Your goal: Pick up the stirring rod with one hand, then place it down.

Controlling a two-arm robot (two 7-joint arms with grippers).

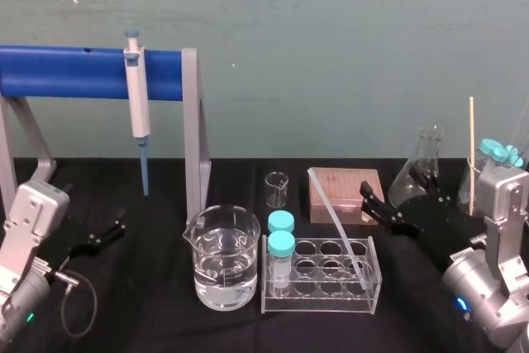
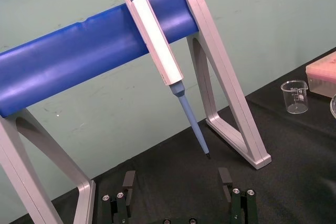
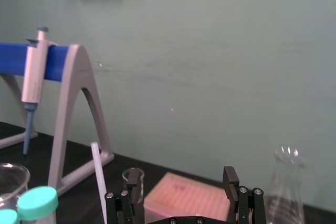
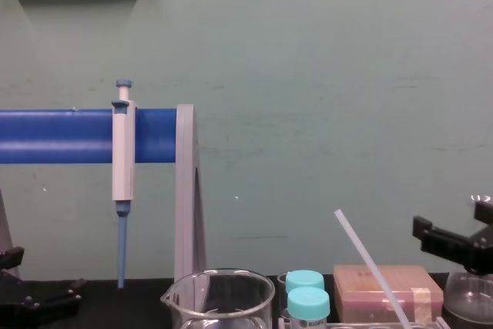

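Observation:
The stirring rod (image 1: 335,221) is a thin translucent white rod leaning in the clear tube rack (image 1: 321,293). Its lower end sits in a right-hand hole and its upper end tilts back and left over the pink box. It also slants up in the chest view (image 4: 370,266) and shows in the right wrist view (image 3: 97,179). My right gripper (image 1: 398,197) (image 3: 180,181) hovers open just right of the rod, apart from it, nothing between its fingers. My left gripper (image 1: 99,237) (image 2: 177,179) rests open at the table's left.
A water-filled beaker (image 1: 221,258) stands left of the rack, which holds two teal-capped vials (image 1: 281,245). Behind are a small beaker (image 1: 277,189), the pink box (image 1: 345,193) and a conical flask (image 1: 420,163). A pipette (image 1: 137,105) hangs on the blue stand (image 1: 74,72).

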